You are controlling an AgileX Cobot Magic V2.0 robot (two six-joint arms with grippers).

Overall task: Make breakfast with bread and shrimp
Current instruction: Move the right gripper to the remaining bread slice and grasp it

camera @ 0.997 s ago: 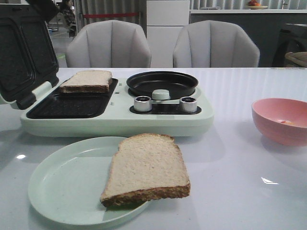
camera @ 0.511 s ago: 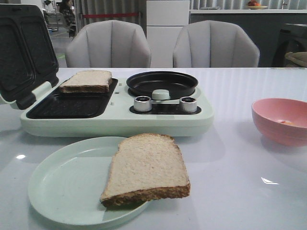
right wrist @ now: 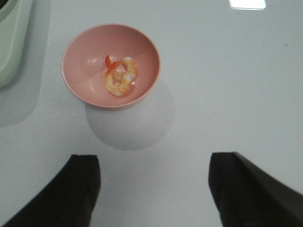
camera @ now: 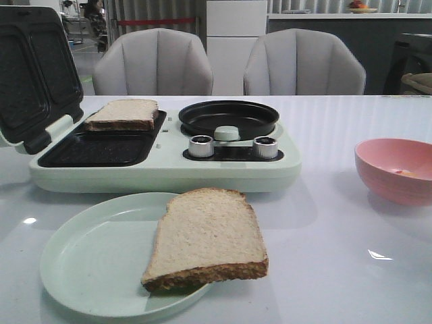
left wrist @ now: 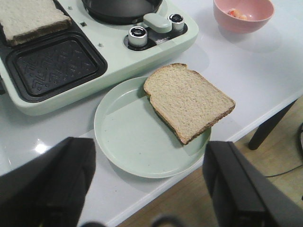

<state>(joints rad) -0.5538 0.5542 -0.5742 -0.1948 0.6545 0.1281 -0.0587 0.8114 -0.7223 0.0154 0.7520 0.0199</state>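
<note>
Nothing on the table has shifted since the earlier frames; only the dark shape behind the raised lid (camera: pixel 30 74) at the far left is gone from the front view. Both grippers are spread wide and hold nothing. Beyond the left gripper (left wrist: pixel 149 184), just past its parted fingers (left wrist: pixel 57 182), a pale green plate (left wrist: pixel 128 142) lies on the white table (camera: pixel 337 270) with one slice of bread (left wrist: pixel 188 100) resting on it, the crust hanging over the rim. Farther out from those jaws sits the mint breakfast maker (camera: pixel 162 172), a second bread slice (camera: pixel 123 113) lying on its far grill plate, the black pan (camera: pixel 228 116) and two silver knobs (camera: pixel 201 146) beside it. Ahead of the right gripper (right wrist: pixel 154 189), well clear of its fingers (right wrist: pixel 71 194), a pink bowl (right wrist: pixel 83 56) holds the curled shrimp (right wrist: pixel 121 76).
</note>
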